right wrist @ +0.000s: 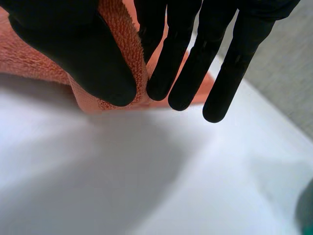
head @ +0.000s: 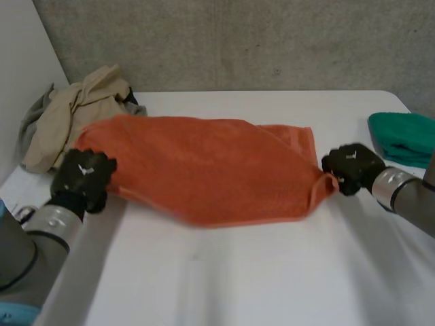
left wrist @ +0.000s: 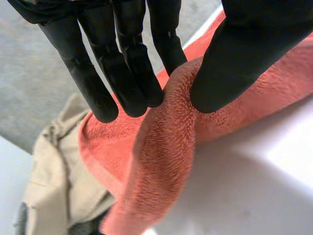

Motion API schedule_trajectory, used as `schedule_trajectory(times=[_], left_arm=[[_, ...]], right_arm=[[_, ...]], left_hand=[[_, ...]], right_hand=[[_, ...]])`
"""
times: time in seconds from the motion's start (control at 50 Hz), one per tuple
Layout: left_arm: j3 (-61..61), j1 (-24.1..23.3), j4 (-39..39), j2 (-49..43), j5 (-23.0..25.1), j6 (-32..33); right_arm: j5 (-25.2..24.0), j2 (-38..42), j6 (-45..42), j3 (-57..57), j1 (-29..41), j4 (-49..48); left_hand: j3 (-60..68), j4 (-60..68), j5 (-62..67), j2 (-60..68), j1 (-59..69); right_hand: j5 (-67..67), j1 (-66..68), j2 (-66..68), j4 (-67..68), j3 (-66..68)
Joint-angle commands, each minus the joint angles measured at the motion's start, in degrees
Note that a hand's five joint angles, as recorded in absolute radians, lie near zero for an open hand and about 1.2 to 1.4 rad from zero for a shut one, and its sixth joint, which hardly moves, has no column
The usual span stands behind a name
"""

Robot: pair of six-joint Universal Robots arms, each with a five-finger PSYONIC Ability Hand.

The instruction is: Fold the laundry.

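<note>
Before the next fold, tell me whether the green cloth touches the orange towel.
No, the green cloth lies well apart from the orange towel.

- Cut off by the head view's right edge: green cloth (head: pixel 406 138).
- Mostly buried under the beige garments (head: pixel 75 109): a grey piece (head: pixel 32 122), kind unclear.
- Covered by the left hand (head: pixel 85 175): near left corner of the orange towel (head: pixel 204 166).

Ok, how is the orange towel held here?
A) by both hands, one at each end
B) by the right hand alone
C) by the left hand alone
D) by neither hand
A: the left hand pinches one end of the orange towel between thumb and fingers, and the right hand pinches the opposite end.
</note>
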Motion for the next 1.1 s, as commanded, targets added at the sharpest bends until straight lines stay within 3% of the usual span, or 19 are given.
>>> schedule_trajectory(times=[0.02, 0.12, 0.24, 0.38, 0.48, 0.64, 0.68, 0.72, 0.78, 0.86, 0.96, 1.1], left_arm=[[0.21, 0.79, 0.02, -0.83, -0.01, 2.4], [0.39, 0.97, -0.5, 0.92, -0.45, 0.82], [0.74, 1.23, -0.68, 2.42, -0.54, -1.47], [2.05, 2.37, -1.3, 2.24, -0.54, -2.35], [2.93, 2.81, -1.65, 1.54, -0.54, -2.35], [3.73, 3.96, -2.09, 0.58, -0.37, -2.35], [3.64, 4.4, -2.18, 0.58, -0.19, -2.53], [3.64, 4.57, -2.35, 0.57, -0.19, -2.61], [3.73, 4.84, -2.7, 0.22, -0.1, -2.97], [4.08, 5.36, -2.97, 0.22, -0.01, -3.23], [5.3, 5.28, -4.02, 0.14, 0.07, -3.41], [7.77, 5.1, -5.42, -0.74, -0.01, -3.32]], right_arm=[[3.88, -0.67, 4.5, 0.62, -0.38, -0.57], [4.5, -5.5, 5.21, 2.72, -0.12, 0.39], [4.06, -10.42, 4.95, 5.71, -0.65, 4.35], [3.71, -13.77, -1.02, 12.04, -0.38, 4.45], [3.44, -13.86, -4.28, 15.82, 0.23, -0.56], [4.15, -12.54, -0.68, 18.28, 2.25, -7.33], [5.02, -10.44, -0.41, 18.02, 3.31, -9.61], [6.42, -7.29, -0.76, 17.15, 4.01, -13.03], [8.53, -4.02, -1.46, 15.04, 4.36, -15.24], [11.35, -2.34, -1.73, 13.8, 4.19, -13.67], [9.16, -7.16, 0.28, 14.5, 2.43, -10.25], [6.35, -9.9, 1.08, 14.86, 0.24, -4.7]], left_hand=[[11.56, 11.15, 14.04, 11.24, 13.69], [11.56, 11.15, 14.04, 11.24, 13.69], [11.56, 11.15, 14.04, 11.24, 13.69], [11.56, 11.15, 14.04, 11.24, 13.69], [11.56, 11.15, 14.04, 11.24, 13.69], [11.56, 11.15, 14.04, 11.24, 13.69], [11.56, 11.15, 14.04, 11.24, 13.69], [11.56, 11.15, 14.04, 11.24, 13.69], [11.56, 11.15, 14.04, 11.24, 13.69], [11.56, 11.15, 14.04, 11.24, 13.69], [11.56, 11.15, 14.04, 11.24, 13.69], [11.56, 11.15, 14.04, 11.24, 13.69]], right_hand=[[-30.16, -26.66, -29.1, -30.45, -29.96], [-41.18, -37.69, -40.12, -41.47, -40.99], [-41.53, -38.04, -40.47, -41.82, -41.33], [-41.53, -38.04, -40.47, -41.82, -41.33], [-41.53, -38.04, -40.47, -41.82, -41.33], [-40.18, -36.69, -39.12, -40.47, -39.99], [-36.5, -33.01, -35.44, -36.79, -36.31], [-23.61, -20.12, -22.55, -23.9, -23.42], [-22.01, -18.52, -20.95, -22.3, -21.82], [-26.53, -23.04, -25.47, -26.82, -26.33], [-39.82, -36.33, -38.76, -40.11, -39.63], [-40.85, -37.36, -39.79, -41.14, -40.66]])
